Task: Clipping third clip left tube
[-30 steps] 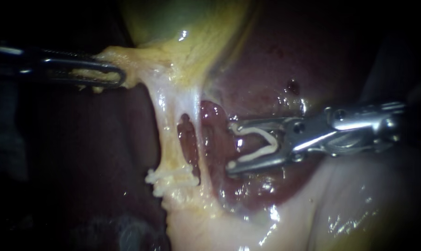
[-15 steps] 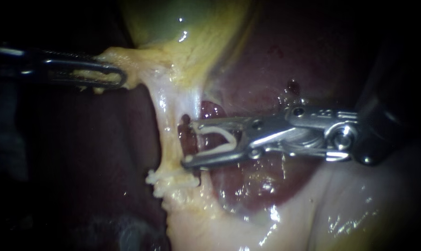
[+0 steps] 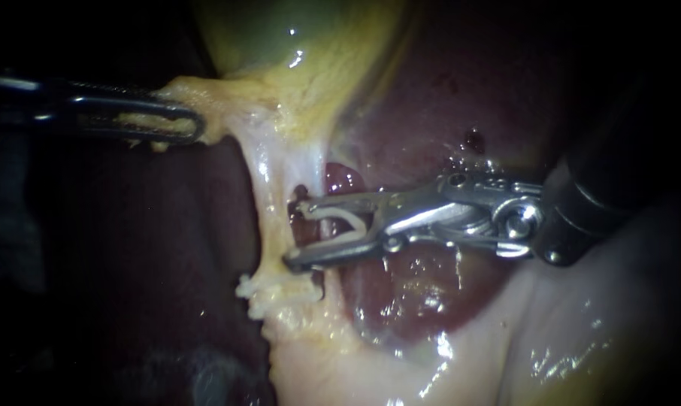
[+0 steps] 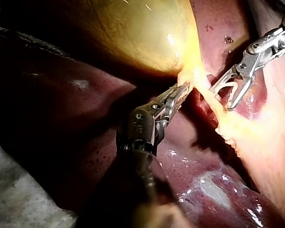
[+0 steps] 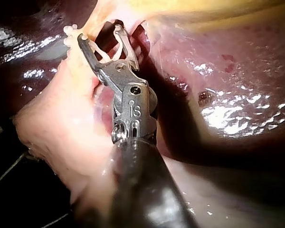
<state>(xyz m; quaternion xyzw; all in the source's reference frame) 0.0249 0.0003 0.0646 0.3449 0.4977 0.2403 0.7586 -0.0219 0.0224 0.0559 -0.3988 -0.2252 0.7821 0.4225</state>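
1. Now the jaws of the right instrument are held wide apart. A white clip is carried between them, one leg seated against each jaw and the clip itself still unclosed.
2. Over the last second these jaws have been brought from well to the right of the stretched strands across to the left tube. Both tips now meet its near edge.
3. Whether the tube is yet fully seated between the clip's legs cannot be told. In the right wrist view the tips are seen at the strand, but its far side is hidden.
4. Lower on the same tube a whitish knobbly cluster is seen, apparently clips already placed. The jaws are set just above it.
5. The left instrument has not shifted. Its jaws are closed on yellow tissue at the neck of the gallbladder, and the strands are kept taut over the liver.
6. The approach is judged almost complete. A little more advance is probably needed before the clip is closed.
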